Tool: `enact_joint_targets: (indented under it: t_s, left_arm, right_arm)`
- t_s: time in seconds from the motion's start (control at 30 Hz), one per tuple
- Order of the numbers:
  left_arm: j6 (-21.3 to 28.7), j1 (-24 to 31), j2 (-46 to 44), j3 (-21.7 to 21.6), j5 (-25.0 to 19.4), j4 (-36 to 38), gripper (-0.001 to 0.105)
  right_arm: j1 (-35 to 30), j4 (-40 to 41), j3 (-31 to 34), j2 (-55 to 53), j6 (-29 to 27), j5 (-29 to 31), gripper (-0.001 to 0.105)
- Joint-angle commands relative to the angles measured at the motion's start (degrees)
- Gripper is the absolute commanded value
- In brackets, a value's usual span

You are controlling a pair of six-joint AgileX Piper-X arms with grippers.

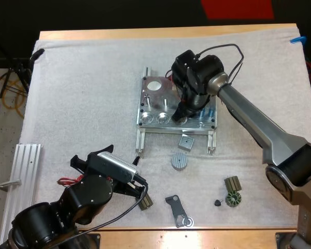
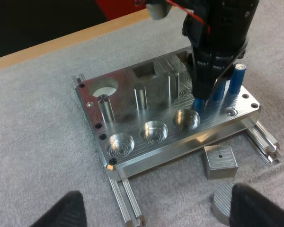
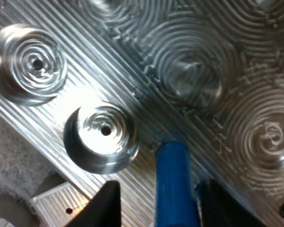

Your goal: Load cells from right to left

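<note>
The metal fixture [image 1: 171, 111] sits mid-mat, with three round pockets along its front edge. My right gripper [image 1: 181, 113] is open around a blue cylinder [image 3: 174, 184], whose tip touches the fixture's top just beside a round pocket [image 3: 102, 137]. From the left wrist view this is the rightmost pocket [image 2: 186, 119], with the right gripper [image 2: 201, 97] over it. Two more blue cylinders [image 2: 236, 78] stand upright at the fixture's right end. My left gripper [image 1: 141, 193] hovers near the mat's front, open, its fingers [image 2: 61, 210] wide apart with nothing between them.
A square metal block [image 1: 186, 142] and a ribbed metal disc [image 1: 179, 161] lie just before the fixture. A dark bracket [image 1: 177, 210], small dark gear-like parts [image 1: 232, 198] and a dark part [image 1: 145, 202] by my left gripper lie near the front. An aluminium rail [image 1: 26, 171] lies at far left.
</note>
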Motion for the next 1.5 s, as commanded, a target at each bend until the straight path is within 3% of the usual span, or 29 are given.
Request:
enact_joint_targets:
  t_s: [0.0, 0.33, 0.63, 1.47]
  left_arm:
    - [-0.39, 0.08, -0.22, -0.45, -1.14, 0.29, 0.063]
    - [-0.39, 0.08, -0.22, -0.45, -1.14, 0.29, 0.063]
    - [-0.39, 0.08, -0.22, -0.45, -1.14, 0.29, 0.063]
    - [-0.39, 0.08, -0.22, -0.45, -1.14, 0.29, 0.063]
  right_arm:
    - [-0.04, -0.39, 0.05, -0.69, 0.31, -0.52, 0.042]
    - [-0.04, -3.15, -0.71, -4.75, 1.48, -1.2, 0.042]
    - [-0.04, -0.83, -0.69, -6.53, 1.48, 7.17, 0.042]
    - [-0.04, -1.81, 1.02, -3.5, 1.32, 7.88, 0.042]
